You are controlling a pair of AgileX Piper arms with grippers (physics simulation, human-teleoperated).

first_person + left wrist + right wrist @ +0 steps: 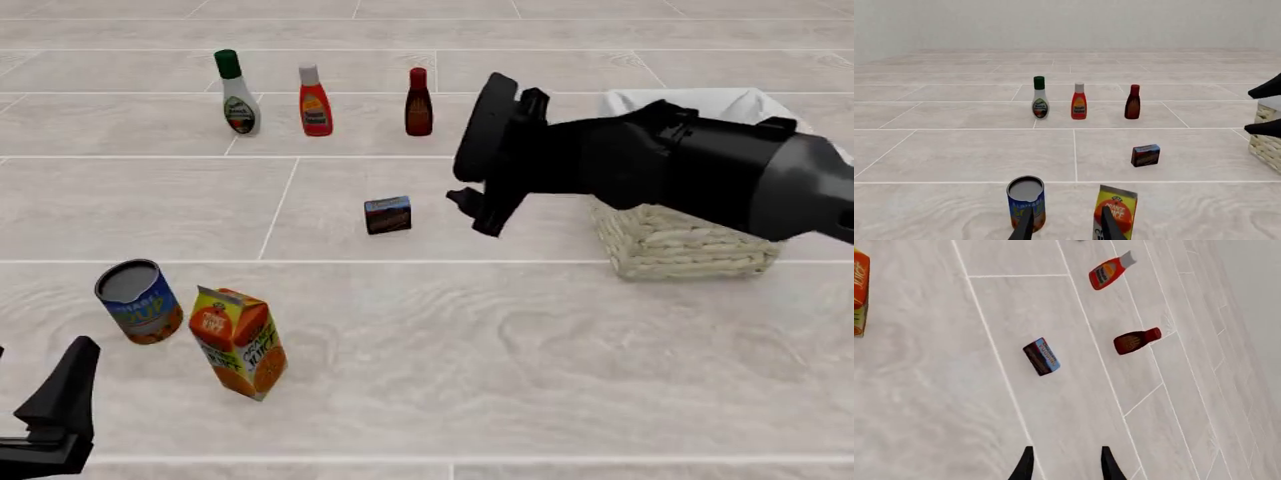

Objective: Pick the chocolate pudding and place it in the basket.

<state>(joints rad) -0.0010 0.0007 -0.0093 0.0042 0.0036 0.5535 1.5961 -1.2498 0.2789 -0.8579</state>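
The chocolate pudding point(388, 215) stands on the tabletop just beside the right gripper point(1064, 464), whose fingers are parted and hold nothing. Behind that arm sits the basket point(687, 243). The left gripper point(1066, 226), also open and empty, points at a can point(1026, 201) and orange juice carton point(1115, 210).

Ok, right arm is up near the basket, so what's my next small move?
Probably lower the right gripper toward the pudding box. Its fingers look open and empty, the box stands untouched on the table left of the basket, and nothing sits between them.
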